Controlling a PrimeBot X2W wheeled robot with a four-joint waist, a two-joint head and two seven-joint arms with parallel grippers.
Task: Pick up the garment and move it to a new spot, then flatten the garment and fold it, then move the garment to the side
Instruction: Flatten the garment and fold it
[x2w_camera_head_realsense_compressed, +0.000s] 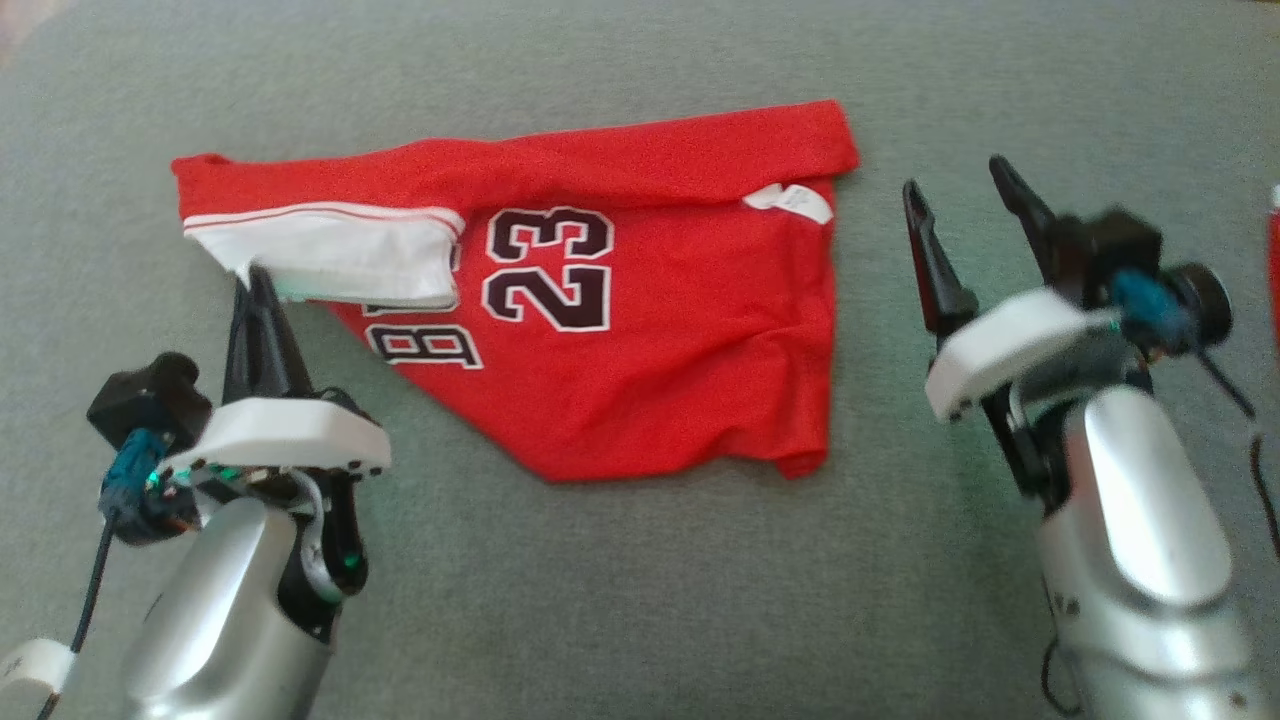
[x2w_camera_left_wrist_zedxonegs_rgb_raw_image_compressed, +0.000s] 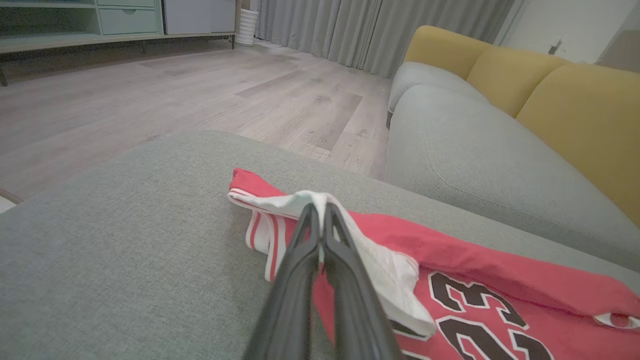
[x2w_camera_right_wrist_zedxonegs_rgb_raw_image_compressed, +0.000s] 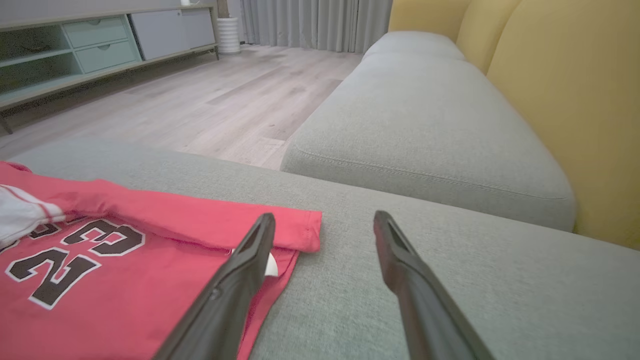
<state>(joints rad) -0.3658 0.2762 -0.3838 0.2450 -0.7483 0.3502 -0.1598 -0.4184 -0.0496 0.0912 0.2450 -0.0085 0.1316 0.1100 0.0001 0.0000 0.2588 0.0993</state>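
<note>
A red jersey (x2w_camera_head_realsense_compressed: 640, 330) with the number 23 and a white sleeve lies partly folded on the grey cushion (x2w_camera_head_realsense_compressed: 620, 600). My left gripper (x2w_camera_head_realsense_compressed: 255, 285) is shut on the white sleeve edge (x2w_camera_head_realsense_compressed: 330, 255) at the jersey's left end. The left wrist view shows the two dark fingers (x2w_camera_left_wrist_zedxonegs_rgb_raw_image_compressed: 305, 235) pressed together on that white cloth (x2w_camera_left_wrist_zedxonegs_rgb_raw_image_compressed: 300, 200). My right gripper (x2w_camera_head_realsense_compressed: 955, 190) hangs open just right of the jersey's right edge, with nothing between its fingers. From the right wrist, the jersey's folded corner (x2w_camera_right_wrist_zedxonegs_rgb_raw_image_compressed: 300, 230) sits beside the left finger (x2w_camera_right_wrist_zedxonegs_rgb_raw_image_compressed: 250, 255).
A grey sofa seat (x2w_camera_right_wrist_zedxonegs_rgb_raw_image_compressed: 425, 130) with yellow back cushions (x2w_camera_right_wrist_zedxonegs_rgb_raw_image_compressed: 575, 90) stands beyond the cushion. Wooden floor (x2w_camera_left_wrist_zedxonegs_rgb_raw_image_compressed: 200, 95) and a low cabinet (x2w_camera_right_wrist_zedxonegs_rgb_raw_image_compressed: 75, 45) lie farther off. A small red object (x2w_camera_head_realsense_compressed: 1273, 270) shows at the right edge of the head view.
</note>
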